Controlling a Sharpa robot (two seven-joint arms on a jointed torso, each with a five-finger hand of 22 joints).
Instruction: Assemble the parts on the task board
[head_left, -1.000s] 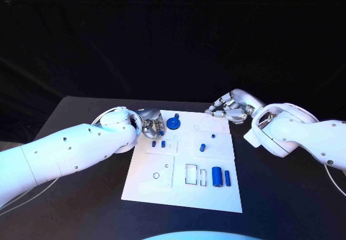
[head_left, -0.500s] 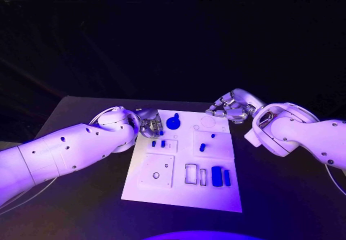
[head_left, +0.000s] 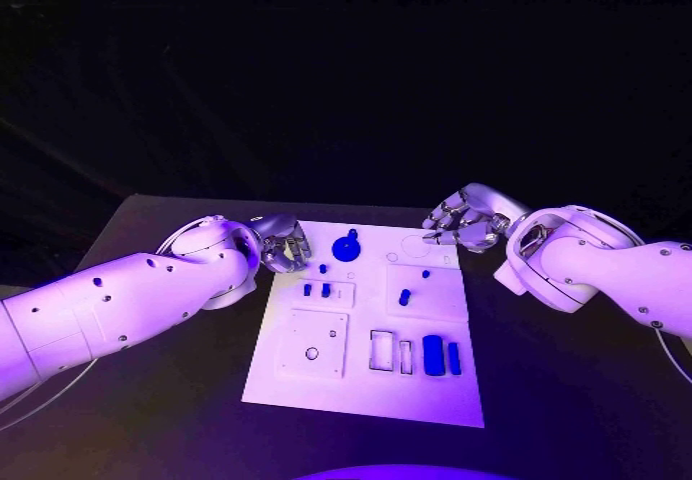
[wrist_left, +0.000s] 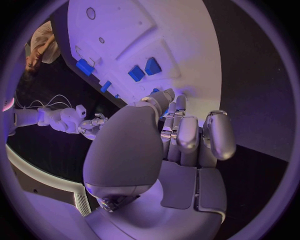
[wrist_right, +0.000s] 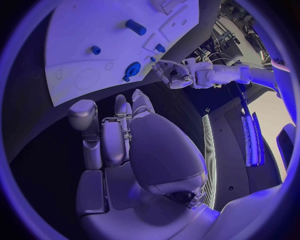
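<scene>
Black tabletop (head_left: 173, 215) fills the scene, backed by darkness. On it lies the flat white rectangular task board (head_left: 368, 390), the landmark for everything else.

Two white arms flank the board. At the board's far left corner is the left hand (head_left: 283, 246), silver, fingers curled loosely inward and holding nothing, just beside the board edge. At the board's far right corner is the right hand (head_left: 464, 225), silver, fingers also curled in with nothing between them, hovering at the edge.

Near the board's far edge, left of centre, stands a round blue knob-shaped part (head_left: 346, 244), free of both hands. Toward the board's near right area lie two blue oblong blocks (head_left: 434, 351) side by side, beside two empty rectangular slots (head_left: 384, 348). In the board's middle sit two small blue pegs (head_left: 316, 289) to the left and a short blue cylinder (head_left: 404, 295) to the right.

Judging from this, the step in hand is the left hand drawing back from a small blue peg. The next move likely calls for one hand to reach inward and pick a loose piece.
</scene>
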